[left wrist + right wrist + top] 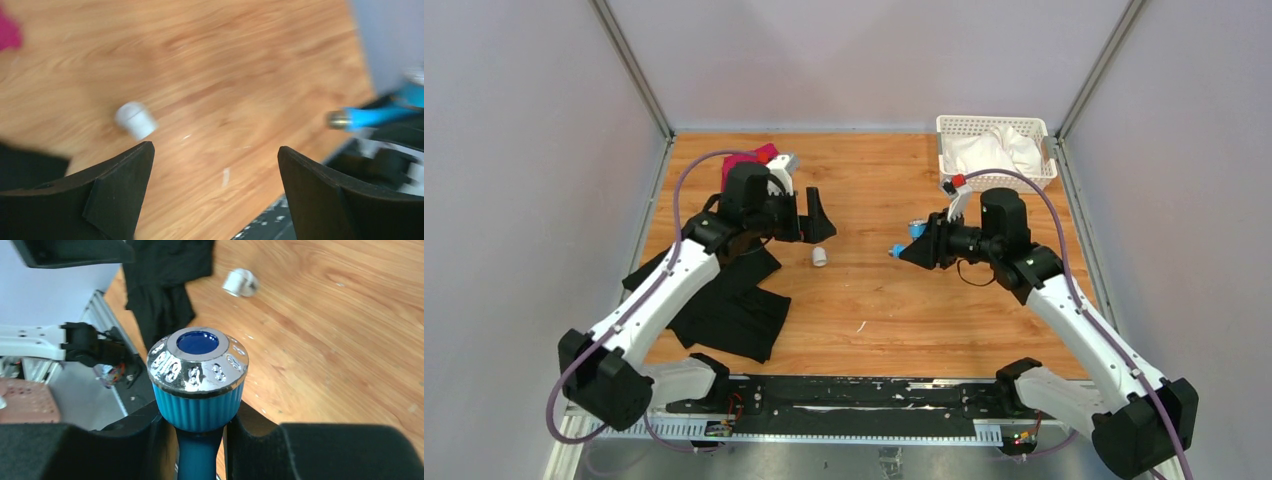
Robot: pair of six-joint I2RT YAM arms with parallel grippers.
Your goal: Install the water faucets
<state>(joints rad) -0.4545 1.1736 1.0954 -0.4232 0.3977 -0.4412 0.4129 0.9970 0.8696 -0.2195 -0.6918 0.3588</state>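
From above, the left claw (819, 228) hangs well above the table (874, 320) with its jaws spread wide and nothing in them. The white pipe piece (820, 257) lies loose on the wood well below its tips, not touching them. The right claw (911, 247) faces it from well apart and is closed on the blue tap (916, 230). It holds the tap off the wood, pointed toward the left claw, most likely so that its end can be offered to the pipe piece. A black cloth (729, 310) lies back under the left arm, and a basket (944, 125) sits behind the right claw.

The left wrist view is blurred, but both fingers (125, 175) stand far apart with bare wood between them. The pipe piece lies on its side just ahead of one fingertip, off to the side of the gap. The tap's spout reaches in from beyond the other finger. The wide spread probably leaves room to come down around the pipe piece and steady it.

In the right wrist view the tap's shiny knob stands up out of the claw. The pads pinch the stem under the ribbed collar, which probably keeps the tap from turning. The pipe piece lies well ahead.
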